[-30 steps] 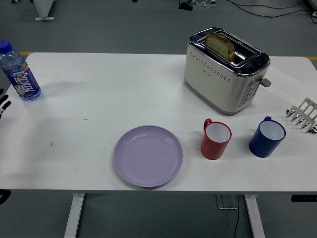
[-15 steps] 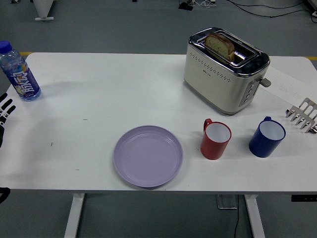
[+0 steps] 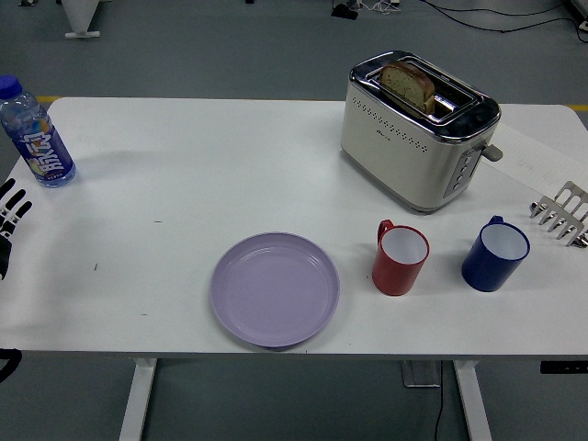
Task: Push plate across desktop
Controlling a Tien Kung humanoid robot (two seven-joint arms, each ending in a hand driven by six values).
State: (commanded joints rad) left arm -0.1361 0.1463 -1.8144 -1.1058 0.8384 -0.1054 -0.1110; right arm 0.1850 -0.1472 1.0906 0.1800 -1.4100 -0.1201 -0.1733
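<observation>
Checking the layout from the head view before I commit to a push. Plate [image 3: 275, 288], lilac, round, sits flat near the table's [image 3: 184, 165] front edge, roughly centre, empty. Being round it has no long axis, so approach direction is set only by where I want it to go.

Left hand [image 3: 11, 216] is just entering at the left edge, fingers spread and holding nothing, below the water bottle [image 3: 35, 135]. Plate lies well to that hand's right and somewhat nearer the front edge, with bare tabletop between them. No contact yet.

Right hand is not in view, so the left is the only candidate I can judge.

Note on clearance: red mug [image 3: 401, 258] stands just beside the plate's right rim, apart from it, blue mug [image 3: 495, 254] further right, toaster [image 3: 418, 129] behind them. A straight left-to-right shove would, I judge, drive the plate into the red mug. Away from me, toward the far edge, looks open.
</observation>
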